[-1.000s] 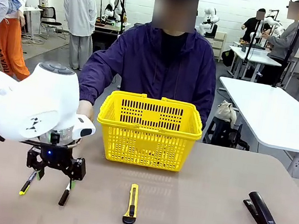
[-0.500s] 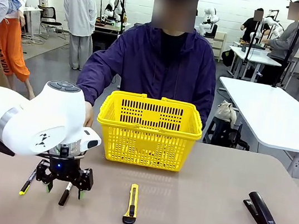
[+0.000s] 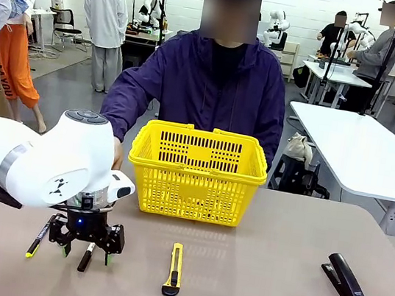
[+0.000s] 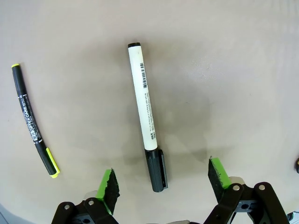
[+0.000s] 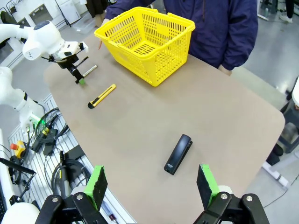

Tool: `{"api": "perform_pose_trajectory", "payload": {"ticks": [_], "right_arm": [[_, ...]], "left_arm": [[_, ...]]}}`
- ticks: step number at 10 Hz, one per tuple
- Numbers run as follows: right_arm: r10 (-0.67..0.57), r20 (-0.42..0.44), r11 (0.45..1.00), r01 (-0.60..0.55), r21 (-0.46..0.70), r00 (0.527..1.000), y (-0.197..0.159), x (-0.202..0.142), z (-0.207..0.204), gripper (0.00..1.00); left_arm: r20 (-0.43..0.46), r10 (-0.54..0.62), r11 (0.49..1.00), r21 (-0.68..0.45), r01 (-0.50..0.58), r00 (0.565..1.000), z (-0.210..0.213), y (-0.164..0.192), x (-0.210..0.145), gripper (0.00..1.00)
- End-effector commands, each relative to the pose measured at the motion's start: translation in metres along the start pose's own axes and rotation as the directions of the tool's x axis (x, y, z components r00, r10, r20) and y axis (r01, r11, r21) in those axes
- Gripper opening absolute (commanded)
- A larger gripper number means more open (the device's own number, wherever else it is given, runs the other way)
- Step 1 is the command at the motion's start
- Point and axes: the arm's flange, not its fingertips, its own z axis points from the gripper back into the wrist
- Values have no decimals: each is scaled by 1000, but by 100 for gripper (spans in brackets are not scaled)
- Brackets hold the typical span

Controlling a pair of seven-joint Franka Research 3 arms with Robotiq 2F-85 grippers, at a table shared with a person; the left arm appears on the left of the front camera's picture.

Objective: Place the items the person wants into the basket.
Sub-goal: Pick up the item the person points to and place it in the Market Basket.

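Lowered since a second ago, the left claw now sits just above the tan counter, straddling a white marker pen with a black cap. In the left wrist view, the claw's green pads stand apart, one on each side of the cap, touching neither side. The marker points straight away from the claw, so the pads would close across its width. A black pen with a yellow end lies off to one side, clear of the jaws. The bright yellow lattice-sided plastic basket stands farther back, in front of the person in the dark purple jacket. The right claw hangs wide open and empty, high above a black stapler.
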Motion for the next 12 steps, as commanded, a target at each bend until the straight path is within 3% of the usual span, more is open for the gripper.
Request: {"api": "perform_pose_trajectory", "payload": {"ticks": [1, 2, 3, 4, 6, 7, 8, 9, 12], "right_arm": [[13, 28, 1000, -14, 21, 1000, -2, 1, -2, 100], [13, 28, 1000, -14, 21, 1000, -2, 1, -2, 100], [13, 28, 1000, -14, 21, 1000, -2, 1, -2, 100], [13, 28, 1000, -14, 21, 1000, -2, 1, -2, 100], [13, 28, 1000, -14, 21, 1000, -2, 1, -2, 100], [13, 28, 1000, -14, 21, 1000, -2, 1, -2, 100], [13, 28, 1000, -14, 21, 1000, -2, 1, -2, 100], [13, 28, 1000, -14, 21, 1000, -2, 1, -2, 100], [13, 28, 1000, -14, 21, 1000, -2, 1, -2, 100]], "left_arm": [[20, 42, 999, -11, -42, 999, -1, -7, 1, 65], [18, 50, 999, -2, -50, 999, -1, -7, 1, 48], [18, 49, 999, 5, -49, 999, -2, -6, 1, 13], [16, 41, 999, 9, -41, 999, -2, -5, 1, 0], [12, 33, 999, 14, -33, 999, -3, -5, 0, 0], [9, 31, 999, 16, -31, 999, -5, -4, 0, 12], [8, 28, 999, 18, -28, 1000, -5, -4, 1, 3], [7, 29, 999, 18, -29, 1000, -5, -4, 0, 0], [2, 21, 999, 24, -21, 1000, -6, -3, 0, 0]]}}
